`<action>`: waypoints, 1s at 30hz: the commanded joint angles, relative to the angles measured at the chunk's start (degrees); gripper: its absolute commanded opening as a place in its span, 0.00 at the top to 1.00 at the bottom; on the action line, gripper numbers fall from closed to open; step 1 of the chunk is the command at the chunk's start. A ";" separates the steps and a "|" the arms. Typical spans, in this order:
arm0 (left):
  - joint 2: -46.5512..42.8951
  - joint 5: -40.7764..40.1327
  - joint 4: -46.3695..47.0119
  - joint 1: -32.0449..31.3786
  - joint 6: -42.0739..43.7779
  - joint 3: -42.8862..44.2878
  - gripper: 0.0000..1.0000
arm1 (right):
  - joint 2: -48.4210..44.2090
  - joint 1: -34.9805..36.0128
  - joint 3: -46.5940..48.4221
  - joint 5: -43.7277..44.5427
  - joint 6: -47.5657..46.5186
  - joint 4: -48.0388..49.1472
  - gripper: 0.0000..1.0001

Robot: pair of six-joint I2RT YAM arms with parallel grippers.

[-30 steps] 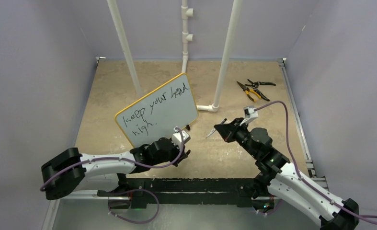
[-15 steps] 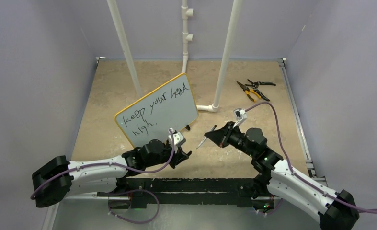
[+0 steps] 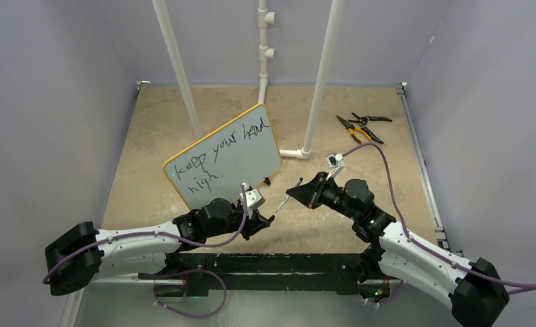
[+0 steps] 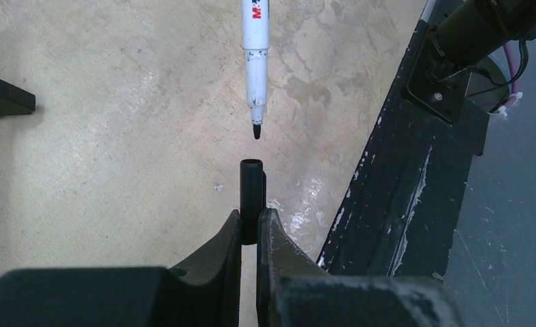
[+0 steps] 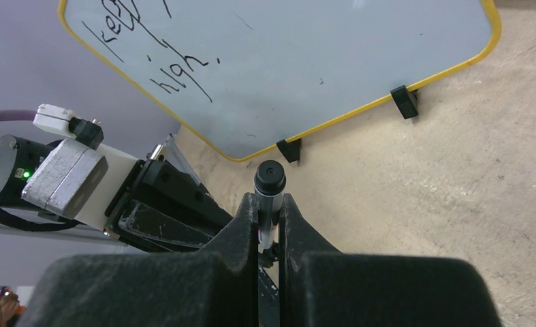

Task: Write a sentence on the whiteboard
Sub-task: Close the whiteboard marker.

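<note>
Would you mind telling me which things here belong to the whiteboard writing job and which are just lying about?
Part of the job:
- whiteboard
- sentence written on it
- marker, held in the right end effector
- cap, held in the left end effector

Just lying about:
- yellow pliers
- black snips
- white pipes

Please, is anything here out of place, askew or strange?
Nothing is damaged or spilled. The whiteboard stands turned at an angle to the edges of the table. Two pairs of pliers lie at its far right, unrelated to writing. The marker is uncapped, its tip just short of the cap held in the left tool.
</note>
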 commanded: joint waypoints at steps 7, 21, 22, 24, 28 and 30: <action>-2.03 0.21 2.77 -0.14 0.90 -0.55 1.00 | 1.23 -0.15 -0.55 -2.58 0.48 3.66 1.00; -2.26 0.47 2.77 -0.09 0.80 -0.47 1.00 | 2.60 -0.10 -0.72 -3.97 0.87 5.07 1.00; -2.33 0.41 2.83 -0.08 0.76 -0.47 1.00 | 2.64 -0.10 -0.86 -4.14 0.88 5.14 1.00; -2.51 0.39 3.02 -0.14 0.67 -0.50 1.00 | 2.80 -0.15 -0.91 -4.33 0.88 5.17 1.00; -2.60 0.38 3.12 -0.10 0.73 -0.39 1.00 | 2.94 -0.11 -1.23 -4.72 1.09 5.42 1.00; -2.74 0.30 3.04 -0.11 0.66 -0.39 1.00 | 3.14 -0.10 -1.26 -4.78 1.13 5.39 1.00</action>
